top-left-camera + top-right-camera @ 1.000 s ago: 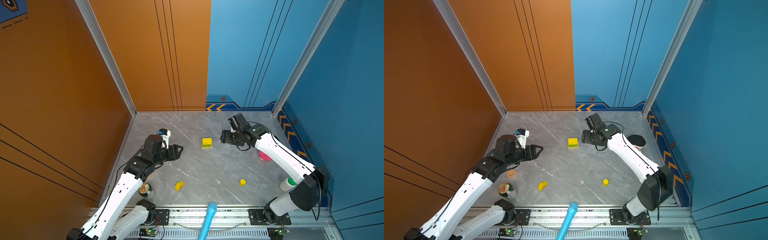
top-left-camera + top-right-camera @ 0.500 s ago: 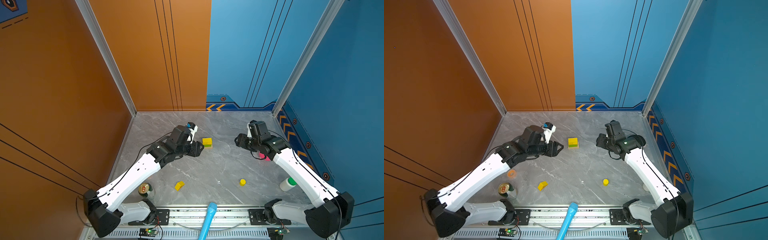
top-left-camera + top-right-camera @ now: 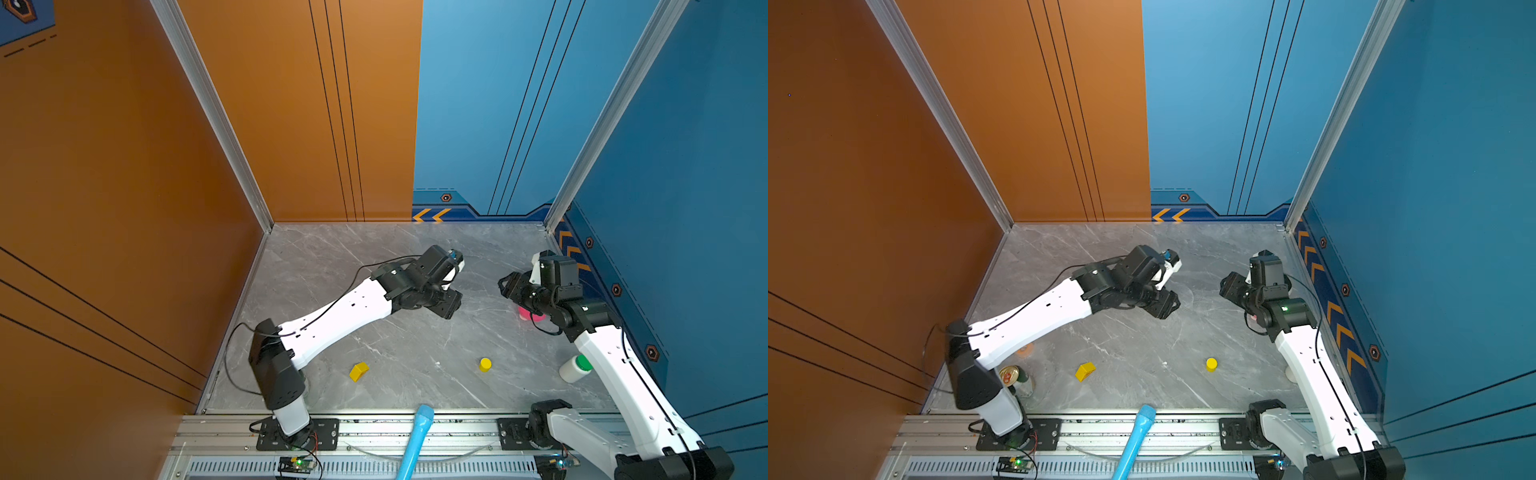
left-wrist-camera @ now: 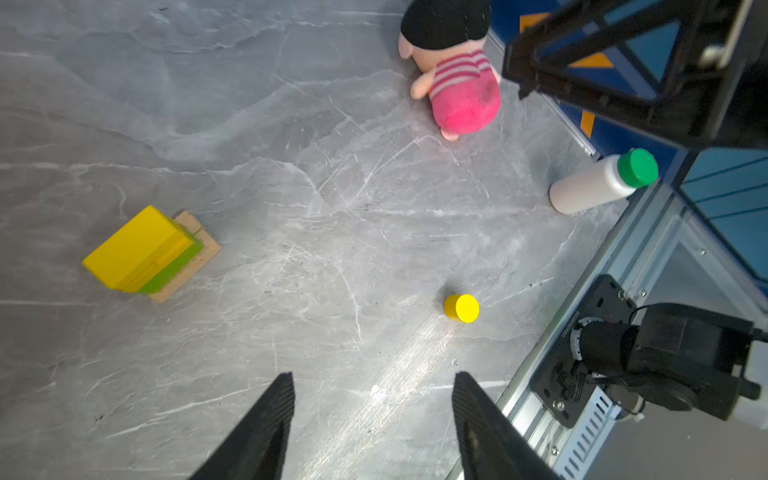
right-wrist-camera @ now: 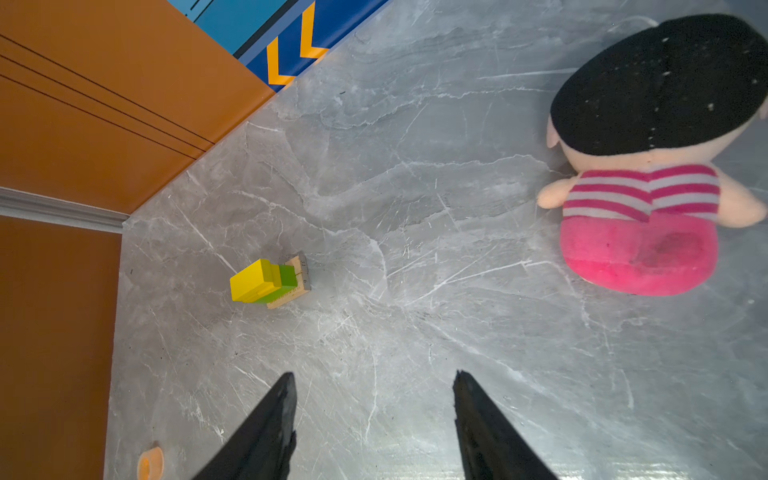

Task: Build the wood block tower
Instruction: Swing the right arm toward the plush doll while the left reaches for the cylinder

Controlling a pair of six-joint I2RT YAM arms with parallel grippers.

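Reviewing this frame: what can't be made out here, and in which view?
- Tower: hidden in both top views behind the left arm; only the wrist views show it.
- Printed marks on the tan planks: too small to read, right wrist view.
- Plush doll: mostly behind the right arm in both top views.
- Drink can: partly behind the left arm in a top view.

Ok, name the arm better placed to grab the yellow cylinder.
Left, probably. The left gripper is open and empty, with the yellow cylinder ahead of it; the right gripper faces the tower instead.
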